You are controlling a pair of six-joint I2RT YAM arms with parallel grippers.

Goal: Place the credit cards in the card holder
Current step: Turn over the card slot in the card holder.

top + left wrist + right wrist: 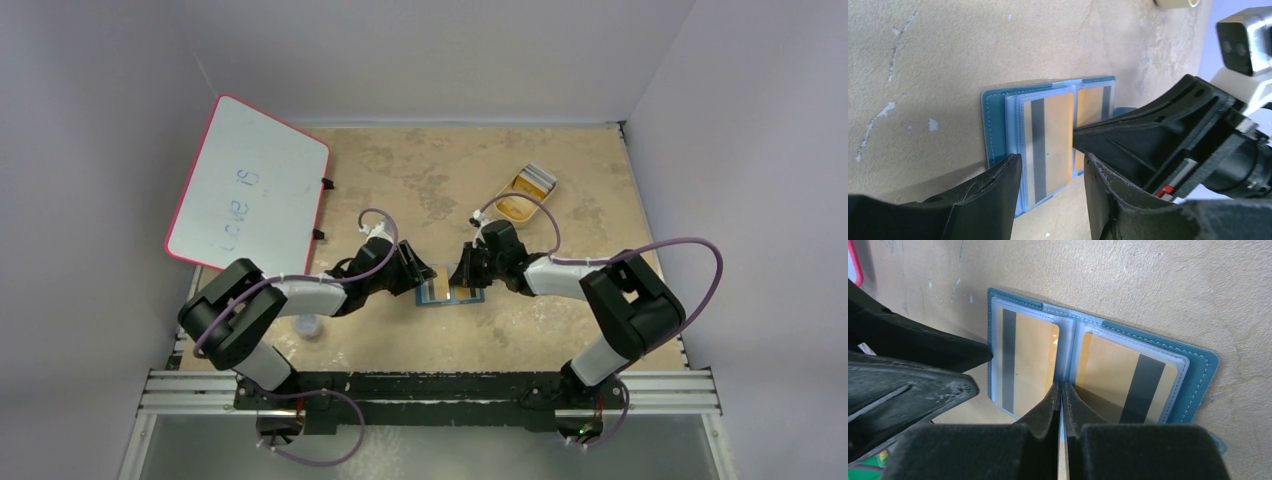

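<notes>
The blue card holder lies open and flat on the table between both grippers. In the right wrist view its teal rim frames two clear pockets, each with an orange card with a dark stripe, one left and one right. My right gripper is shut at the middle fold, pinching a thin clear pocket leaf edge-on. My left gripper is open, its fingers straddling the near edge of the pocket with one card. More cards lie in the tray.
A beige oval tray with orange and grey cards stands at the back right. A pink-rimmed whiteboard leans at the back left. A small white cap lies beside the left arm. The two grippers are close together.
</notes>
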